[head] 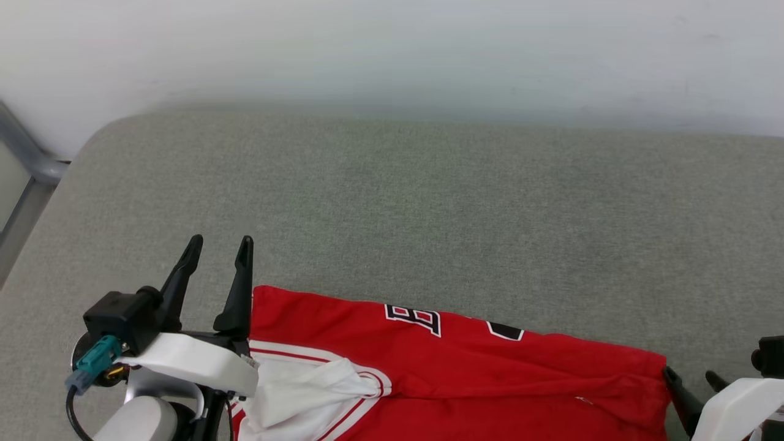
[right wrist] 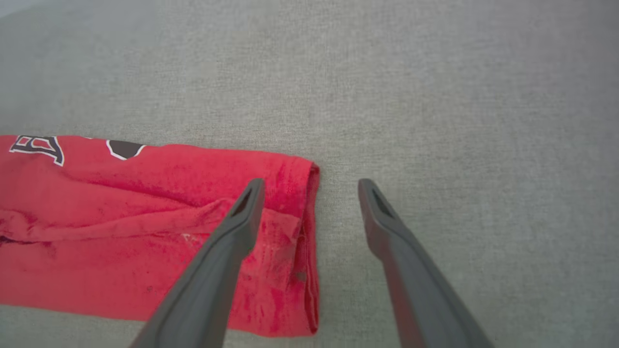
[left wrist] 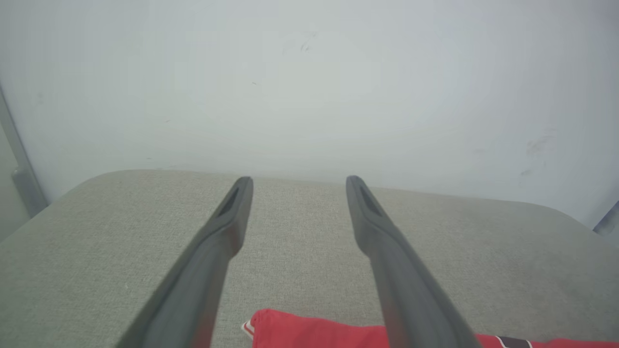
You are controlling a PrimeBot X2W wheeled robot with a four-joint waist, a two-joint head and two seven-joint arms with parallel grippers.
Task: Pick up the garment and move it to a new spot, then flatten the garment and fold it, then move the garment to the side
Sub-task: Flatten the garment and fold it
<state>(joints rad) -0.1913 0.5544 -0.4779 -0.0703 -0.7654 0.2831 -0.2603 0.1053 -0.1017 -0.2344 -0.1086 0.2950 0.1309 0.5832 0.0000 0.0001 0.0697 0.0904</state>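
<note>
The garment point(head: 465, 367), a bright red T-shirt with a white sleeve and black-and-white lettering, lies folded in a long band across the grey padded surface at the bottom of the head view. My left gripper point(head: 219, 245) stands open just left of the garment's left end, nothing between its fingers. In the left wrist view my left gripper point(left wrist: 299, 181) hovers over bare fabric with a red corner of the garment point(left wrist: 309, 331) below it. My right gripper point(head: 692, 376) is open at the garment's right end. From the right wrist camera, my right gripper point(right wrist: 310, 183) straddles the edge of the garment point(right wrist: 145, 232).
The grey padded surface point(head: 429, 208) stretches wide beyond the garment to a pale wall point(head: 392, 55) at the back. A grey metal frame point(head: 24, 153) runs along the left edge. The surface's rounded corner lies at the far left.
</note>
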